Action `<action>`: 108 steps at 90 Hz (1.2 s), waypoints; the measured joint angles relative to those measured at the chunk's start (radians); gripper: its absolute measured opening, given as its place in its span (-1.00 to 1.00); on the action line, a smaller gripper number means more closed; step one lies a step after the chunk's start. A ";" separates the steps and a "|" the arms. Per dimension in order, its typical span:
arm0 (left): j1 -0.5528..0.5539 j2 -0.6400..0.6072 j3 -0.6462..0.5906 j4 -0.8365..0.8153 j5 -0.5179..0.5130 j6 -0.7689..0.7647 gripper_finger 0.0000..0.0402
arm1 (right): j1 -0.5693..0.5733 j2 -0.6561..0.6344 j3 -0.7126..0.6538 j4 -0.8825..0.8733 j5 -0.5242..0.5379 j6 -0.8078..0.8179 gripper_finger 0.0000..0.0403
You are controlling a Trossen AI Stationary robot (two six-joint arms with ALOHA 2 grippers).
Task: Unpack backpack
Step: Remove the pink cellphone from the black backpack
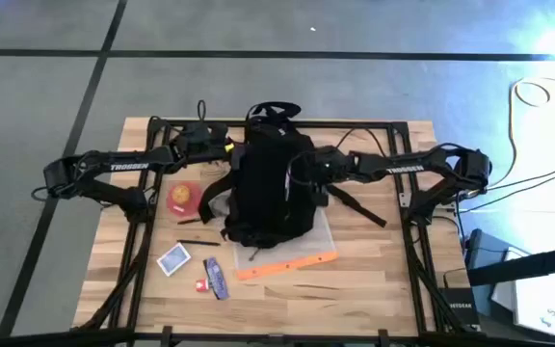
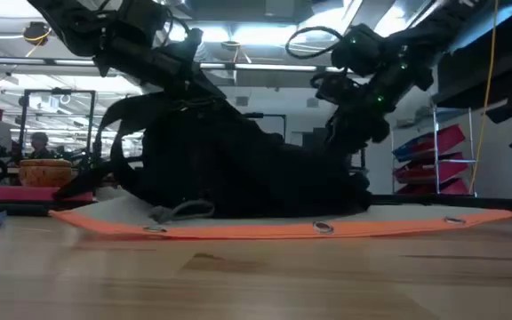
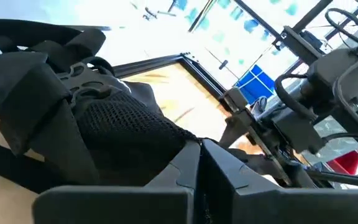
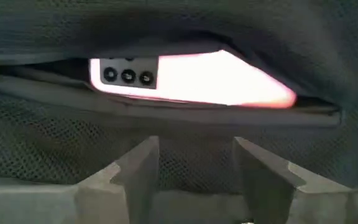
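Observation:
The black backpack (image 1: 268, 188) lies in the middle of the table on a clear sheet with an orange edge (image 1: 287, 262). My left gripper (image 1: 224, 146) is at the backpack's far left corner, shut on its black mesh fabric (image 3: 129, 124). From the table's right, my right gripper (image 1: 303, 173) reaches into the backpack's right side. Its fingers (image 4: 135, 171) stand open inside, with mesh all around. Ahead of them, in a slit-like opening, lies a pale pink object with three dark round spots (image 4: 185, 78); the fingers do not touch it. My left gripper pinches a fold of the backpack's black mesh fabric (image 3: 173, 140) between its two shut fingers, near the backpack's far left top. In the low view the fabric there (image 2: 163, 111) rises from the backpack's body toward the gripper, while the body rests on the sheet.
Left of the backpack stands a bowl with round fruit (image 1: 183, 196). Near the front left lie a blue card pack (image 1: 173, 258), a small red item (image 1: 201, 285) and a purple bar (image 1: 217, 278). A loose strap (image 1: 359, 207) trails right. The black frame (image 1: 408, 173) borders the table.

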 joint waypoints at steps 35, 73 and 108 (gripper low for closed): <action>0.000 0.000 0.002 -0.008 -0.001 0.003 -1.00 | 0.006 0.059 -0.017 0.078 -0.049 -0.082 -0.08; -0.001 -0.001 0.002 -0.011 -0.001 0.016 -1.00 | 0.004 0.185 -0.017 0.231 -0.223 0.002 -0.08; -0.003 -0.001 0.002 -0.010 -0.001 0.023 -1.00 | 0.005 0.209 -0.013 0.472 -0.145 -0.065 -0.08</action>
